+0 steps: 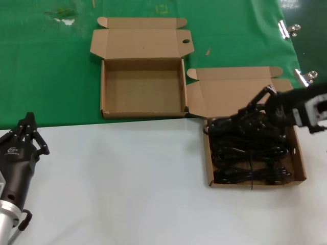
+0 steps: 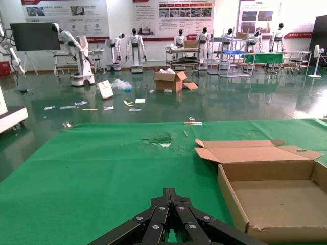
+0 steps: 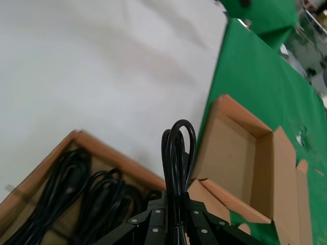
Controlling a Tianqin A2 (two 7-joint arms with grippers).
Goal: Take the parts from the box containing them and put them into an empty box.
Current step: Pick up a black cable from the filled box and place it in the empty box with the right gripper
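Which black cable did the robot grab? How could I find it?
Find the brown box full of black cables on the white table, at the robot's right. The right gripper reaches over its far edge. The grabbed cable is the one pinched between its fingers, its loop sticking up, while the other cables lie flat in the box.

Glossy green floor [image 2: 153,109], wall posters [image 2: 173,10], metal racks [image 2: 230,56], possibly display robots [image 2: 135,46]

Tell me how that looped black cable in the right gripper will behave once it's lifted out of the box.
Probably floppy: the cable bundle is thin looped cord, so free ends may droop. The right gripper pinches only one spot, so it could swing. It may drag on neighbouring cables.
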